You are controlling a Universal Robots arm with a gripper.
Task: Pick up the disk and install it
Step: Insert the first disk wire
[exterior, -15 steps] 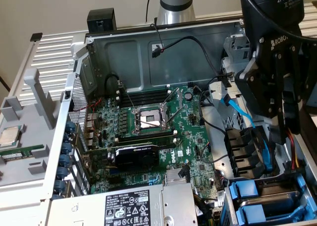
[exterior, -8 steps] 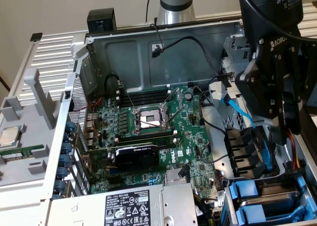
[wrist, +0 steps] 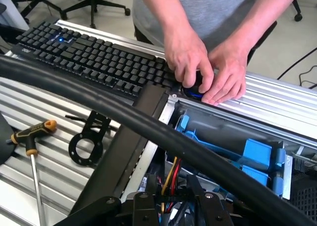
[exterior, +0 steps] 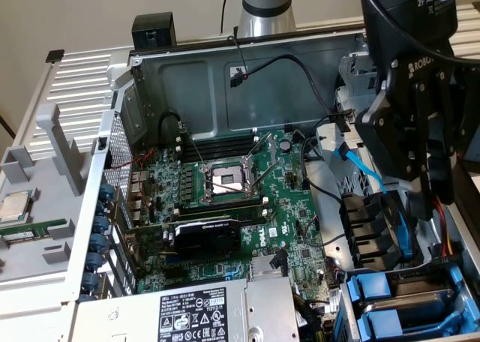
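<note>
The disk (exterior: pixel 414 303), in its blue carrier, sits low in the corner of the case (exterior: pixel 225 79) on the exterior view's right. It is just under the black hand (exterior: pixel 424 196) lettered "2F" and "ROBO". I cannot tell whether the hand is open or closed.

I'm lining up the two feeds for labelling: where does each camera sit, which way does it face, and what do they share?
Exterior view: off the arm, high up, looking down into the open computer case at its motherboard; the arm's silver column and the black end effector show.
Wrist view: on the wrist, facing out over the case's edge toward a keyboard and a person's hands; a black cable crosses the foreground.
Shared: the blue drive carriers and the red-yellow wires.
</note>
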